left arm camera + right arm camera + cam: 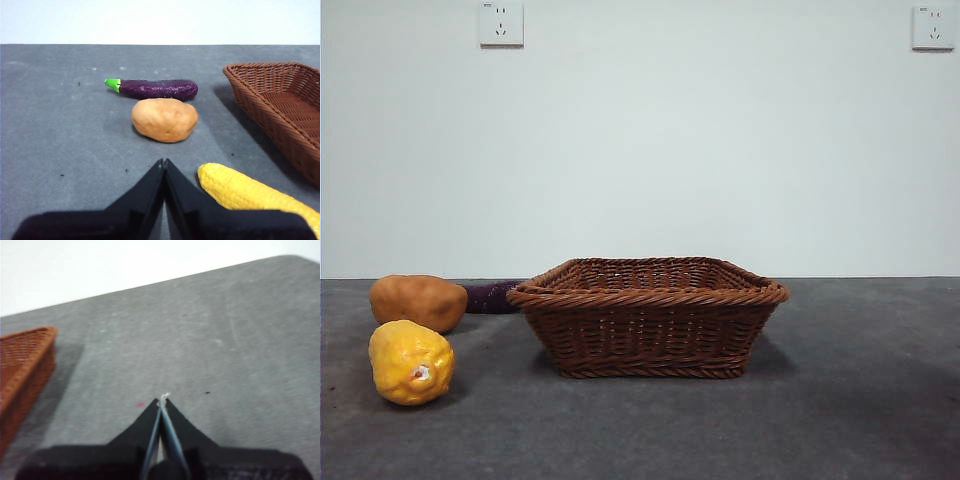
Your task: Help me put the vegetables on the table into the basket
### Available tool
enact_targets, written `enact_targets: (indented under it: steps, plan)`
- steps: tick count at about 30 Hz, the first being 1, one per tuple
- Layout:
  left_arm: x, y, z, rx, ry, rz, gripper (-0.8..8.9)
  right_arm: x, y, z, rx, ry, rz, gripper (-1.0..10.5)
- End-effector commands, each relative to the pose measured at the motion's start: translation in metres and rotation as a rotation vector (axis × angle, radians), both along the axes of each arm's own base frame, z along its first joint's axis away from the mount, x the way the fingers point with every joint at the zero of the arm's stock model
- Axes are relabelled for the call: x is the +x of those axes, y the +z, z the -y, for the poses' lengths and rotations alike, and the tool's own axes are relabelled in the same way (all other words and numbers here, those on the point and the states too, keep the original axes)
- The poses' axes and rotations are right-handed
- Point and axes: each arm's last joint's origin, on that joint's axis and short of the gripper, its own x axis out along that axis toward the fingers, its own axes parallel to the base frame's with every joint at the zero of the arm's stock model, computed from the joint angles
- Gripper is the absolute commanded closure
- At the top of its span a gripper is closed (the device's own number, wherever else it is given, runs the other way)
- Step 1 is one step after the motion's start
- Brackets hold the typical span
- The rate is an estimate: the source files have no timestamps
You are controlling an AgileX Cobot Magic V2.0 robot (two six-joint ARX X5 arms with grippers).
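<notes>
Nothing is lifted yet: all three vegetables lie on the worktop (60,130) and the basket (646,312) is empty, so the first pick is still ahead. The left gripper (164,162) has its jaws pressed together, holding nothing; so has the right gripper (162,400), which faces bare worktop with the basket off to one side. Ahead of the left jaws lies one potato (165,119), one eggplant (156,88) just beyond it, and one yellow corn-like piece (250,192) close beside them. My guess: the left jaws must spread, then descend over the nearest piece.
</notes>
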Motion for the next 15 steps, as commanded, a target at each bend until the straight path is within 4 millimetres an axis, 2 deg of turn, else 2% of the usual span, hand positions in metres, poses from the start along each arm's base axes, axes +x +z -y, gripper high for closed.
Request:
enact_targets:
  steps: [1, 5, 8, 12, 15]
  plan:
    - [0.000, -0.001, 0.001, -0.031, -0.027, -0.009, 8.20, -0.001, 0.004, 0.000, 0.097, -0.009, -0.007, 9.6]
    - [-0.002, 0.009, 0.002, -0.069, -0.061, -0.017, 8.20, -0.007, 0.025, -0.001, 0.128, 0.017, 0.009, 9.6]
    - [-0.006, 0.022, 0.002, -0.084, -0.057, -0.034, 8.20, -0.016, 0.050, -0.002, 0.129, 0.036, 0.047, 9.6]
    - [-0.010, 0.046, 0.002, -0.130, -0.050, -0.044, 8.20, -0.027, 0.082, -0.003, 0.126, 0.071, 0.044, 9.6]
    - [-0.012, 0.064, 0.003, -0.160, -0.067, -0.037, 8.20, -0.033, 0.100, -0.004, 0.106, 0.104, -0.005, 9.6]
